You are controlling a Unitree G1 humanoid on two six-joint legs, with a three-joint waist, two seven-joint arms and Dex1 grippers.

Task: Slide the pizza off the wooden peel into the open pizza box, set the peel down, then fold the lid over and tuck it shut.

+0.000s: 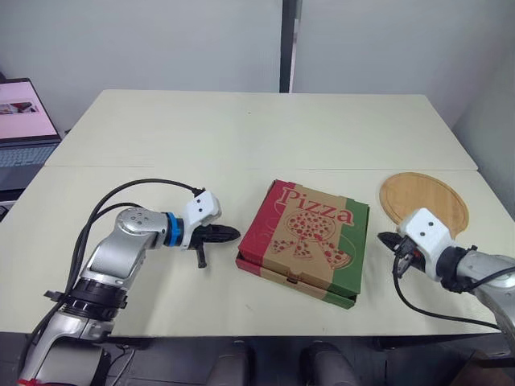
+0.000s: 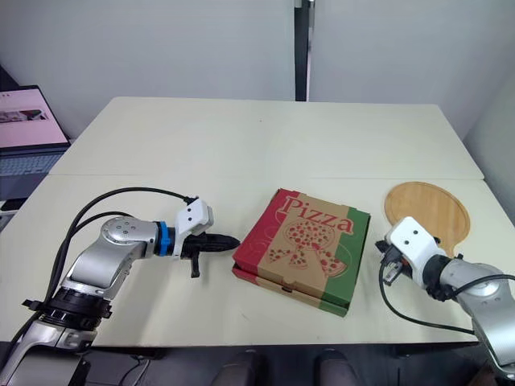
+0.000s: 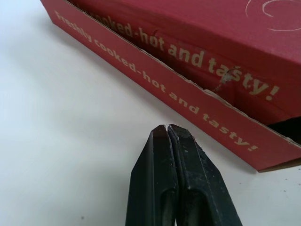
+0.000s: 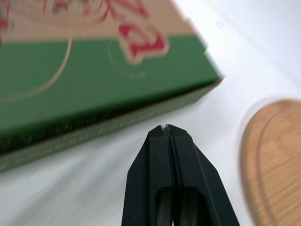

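The pizza box (image 1: 310, 240) lies with its lid down on the table, its top printed "Pizza" in red and green. The round wooden peel (image 1: 424, 201) rests flat on the table to the box's right, with nothing on it. My left gripper (image 1: 234, 234) is shut and empty, its tips just off the box's red left side (image 3: 188, 89). My right gripper (image 1: 384, 239) is shut and empty too, a short way from the box's green right side (image 4: 94, 89), with the peel (image 4: 275, 155) beside it.
A laptop (image 1: 22, 121) sits open at the far left past the table's edge. The cream table (image 1: 257, 129) stretches bare behind the box. Black cables (image 1: 121, 197) loop from both arms.
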